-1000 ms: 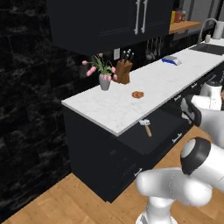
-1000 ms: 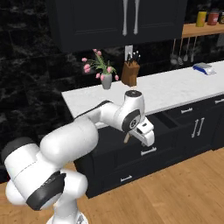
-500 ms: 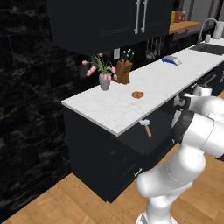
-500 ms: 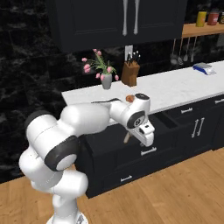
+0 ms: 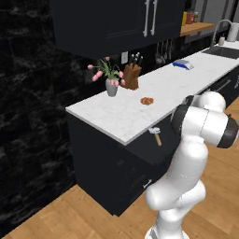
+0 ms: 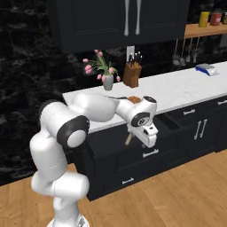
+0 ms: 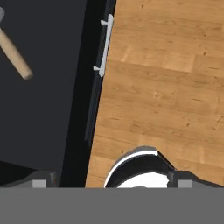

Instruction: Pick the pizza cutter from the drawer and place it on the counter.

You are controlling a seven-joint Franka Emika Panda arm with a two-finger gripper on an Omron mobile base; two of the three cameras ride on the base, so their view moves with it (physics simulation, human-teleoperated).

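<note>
The pizza cutter (image 5: 156, 136) lies in the open drawer (image 5: 145, 151) just below the counter (image 5: 154, 100) edge, its pale head up and its brown handle pointing down. In the right base view my gripper (image 6: 148, 135) hangs over the drawer (image 6: 170, 123), right beside the cutter's handle (image 6: 129, 139). Seen from the hand, the cutter's handle (image 7: 15, 55) lies at the upper left on the dark drawer floor (image 7: 48, 109), far from my gripper (image 7: 111, 183). Its fingertips (image 7: 40, 182) stand wide apart, open, with nothing between them. The drawer's silver bar handle (image 7: 104, 43) runs along the front.
On the counter stand a vase of pink flowers (image 5: 110, 84), a wooden knife block (image 5: 132, 77) and a round brown disc (image 5: 147, 101). A blue-white object (image 5: 182, 64) and a sink (image 5: 224, 50) lie farther right. Wooden floor (image 7: 166, 87) spreads below the drawer front.
My arm has folded, its elbow swinging up and toward the base. The gripper has stayed over the drawer, shifting only slightly. The pizza cutter has not moved.
</note>
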